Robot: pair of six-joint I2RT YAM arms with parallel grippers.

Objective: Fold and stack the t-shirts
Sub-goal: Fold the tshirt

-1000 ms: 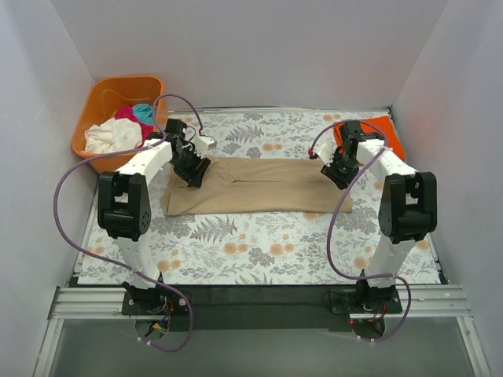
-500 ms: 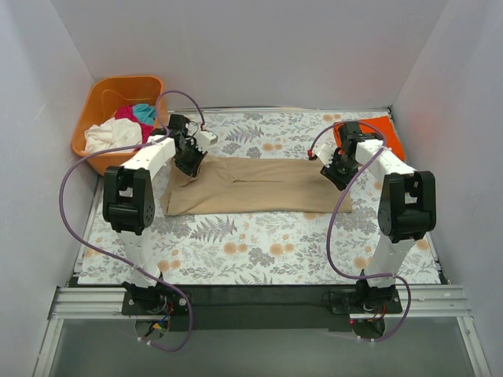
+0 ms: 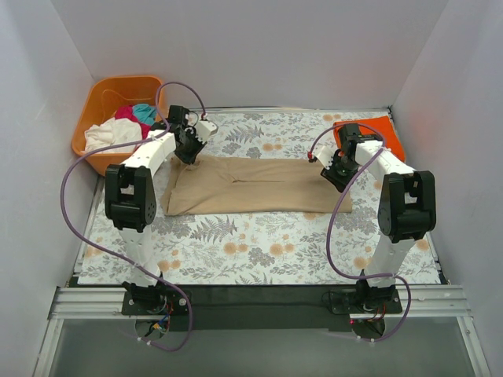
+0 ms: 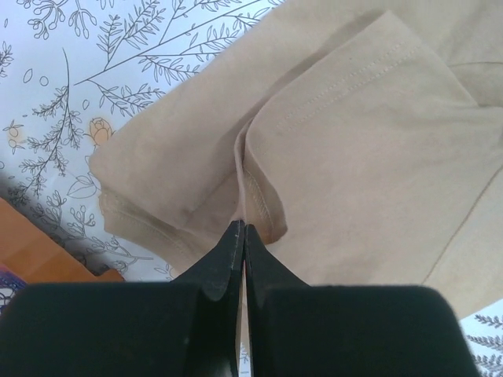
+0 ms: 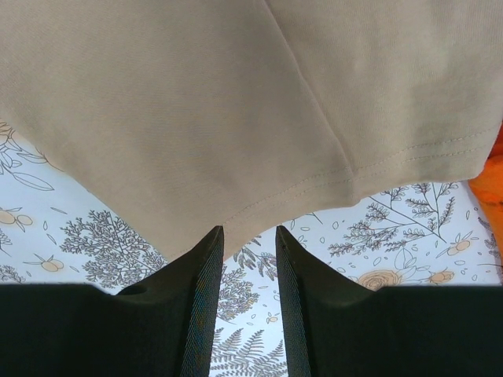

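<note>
The tan-beige t-shirt [image 3: 251, 184] lies folded into a long strip across the middle of the table. My left gripper [image 3: 191, 151] is at its far left corner, shut on a pinched fold of the tan cloth by the sleeve hem [image 4: 242, 229]. My right gripper [image 3: 338, 170] is at the shirt's right end, open, with its fingertips just at the hem edge [image 5: 247, 234] and only table between them. The bright orange t-shirt [image 3: 383, 132] lies at the back right. White [image 3: 110, 137], magenta [image 3: 126, 114] and teal [image 3: 143, 112] shirts lie in the basket.
The rigid orange plastic basket [image 3: 94, 98] stands at the back left, off the table's corner. The table has a floral cover [image 3: 259, 243]. White walls close in the left, right and back. Purple cables loop beside both arms.
My left gripper has moved back toward the shirt's far left corner and now pinches the cloth there. My right gripper has stayed in place at the right end.
</note>
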